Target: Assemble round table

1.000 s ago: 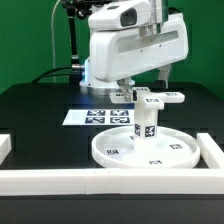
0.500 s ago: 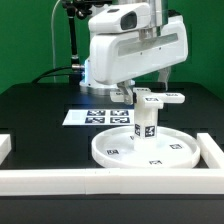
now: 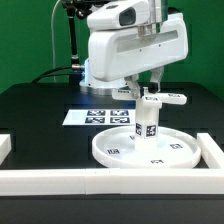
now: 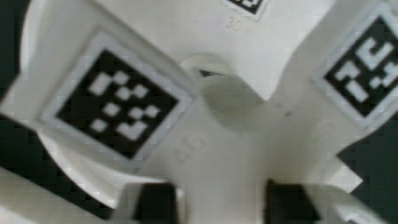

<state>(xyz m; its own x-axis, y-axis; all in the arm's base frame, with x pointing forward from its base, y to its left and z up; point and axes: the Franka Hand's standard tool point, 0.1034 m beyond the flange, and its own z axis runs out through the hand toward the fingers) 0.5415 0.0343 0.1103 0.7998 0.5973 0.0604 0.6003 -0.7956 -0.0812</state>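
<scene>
While the arm hangs low over it, the gripper [image 3: 148, 88] is closing on the cross-shaped foot [image 3: 158, 98] atop the upright post [image 3: 146, 126] — the post stands on the round disc [image 3: 145, 152] (near the counter's front wall [image 3: 100, 181]) — foot filling the wrist view [image 4: 222, 120].

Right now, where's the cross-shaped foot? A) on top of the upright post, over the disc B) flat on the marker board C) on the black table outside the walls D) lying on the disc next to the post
A: in the exterior view the cross-shaped foot sits at the top of the upright post, which stands on the round disc, with the gripper right at it.
</scene>
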